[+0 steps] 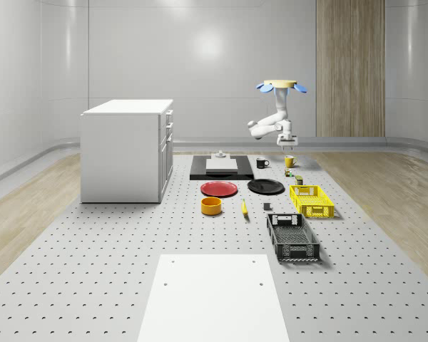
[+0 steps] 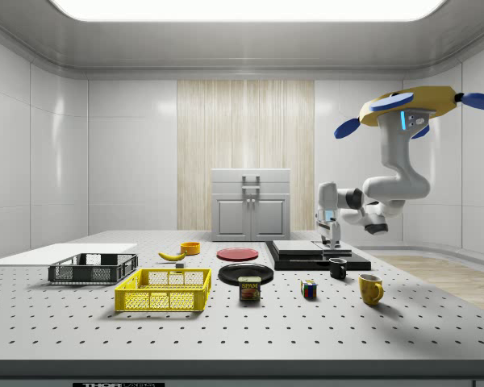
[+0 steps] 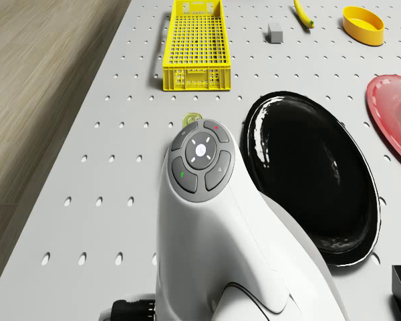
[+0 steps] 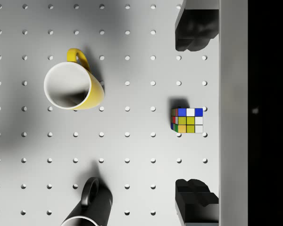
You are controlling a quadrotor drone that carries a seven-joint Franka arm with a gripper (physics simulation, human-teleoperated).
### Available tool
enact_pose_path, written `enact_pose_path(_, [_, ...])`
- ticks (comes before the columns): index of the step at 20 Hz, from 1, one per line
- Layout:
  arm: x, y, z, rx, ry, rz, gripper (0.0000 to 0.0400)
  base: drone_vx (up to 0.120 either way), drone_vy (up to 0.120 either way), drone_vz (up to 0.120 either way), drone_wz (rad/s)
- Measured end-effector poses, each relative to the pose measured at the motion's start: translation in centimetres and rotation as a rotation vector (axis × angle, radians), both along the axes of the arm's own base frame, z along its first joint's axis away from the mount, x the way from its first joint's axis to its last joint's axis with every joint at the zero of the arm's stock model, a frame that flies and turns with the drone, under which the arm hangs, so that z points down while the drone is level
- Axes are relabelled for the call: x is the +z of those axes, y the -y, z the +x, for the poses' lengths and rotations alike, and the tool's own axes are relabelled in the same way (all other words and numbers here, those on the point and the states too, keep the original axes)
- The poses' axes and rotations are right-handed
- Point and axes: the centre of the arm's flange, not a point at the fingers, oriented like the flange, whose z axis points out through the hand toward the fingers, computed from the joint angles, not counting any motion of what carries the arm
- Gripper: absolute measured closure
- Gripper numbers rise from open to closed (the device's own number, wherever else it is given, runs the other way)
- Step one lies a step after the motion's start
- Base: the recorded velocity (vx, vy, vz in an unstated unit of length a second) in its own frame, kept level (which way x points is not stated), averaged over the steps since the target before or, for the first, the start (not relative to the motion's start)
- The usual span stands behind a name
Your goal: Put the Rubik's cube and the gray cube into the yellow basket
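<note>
Wrist view looks straight down on the Rubik's cube (image 4: 187, 120), which lies on the tabletop (image 4: 132, 150) between the two dark fingers (image 4: 194, 197), held wide open and well above it; the gripper (image 4: 193, 117) is centred almost over the cube. A yellow mug (image 4: 73, 87) stands at about 10 o'clock from the cube, a black mug (image 4: 87, 209) at about 7 o'clock. In the side view the drone (image 2: 411, 109) hovers high above the tabletop's right end, its arm bent down so the gripper (image 2: 331, 235) hangs over the mugs, with the cube (image 2: 309, 289) below. In the whole-scene view the gray cube (image 1: 267, 207) sits at 9 o'clock from the yellow basket (image 1: 312, 201), near it, both well apart from the Rubik's cube (image 1: 290, 172).
</note>
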Motion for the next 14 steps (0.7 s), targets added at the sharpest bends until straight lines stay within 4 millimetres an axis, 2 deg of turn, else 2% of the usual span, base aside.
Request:
enact_pose_path(12, [0.00,0.04,0.00,0.000,0.000,-0.004,0.0000,0.120,0.000,-0.120,0.000])
enact_pose_path(14, [0.00,0.04,0.00,0.000,0.000,-0.004,0.0000,0.040,0.000,-0.120,0.000])
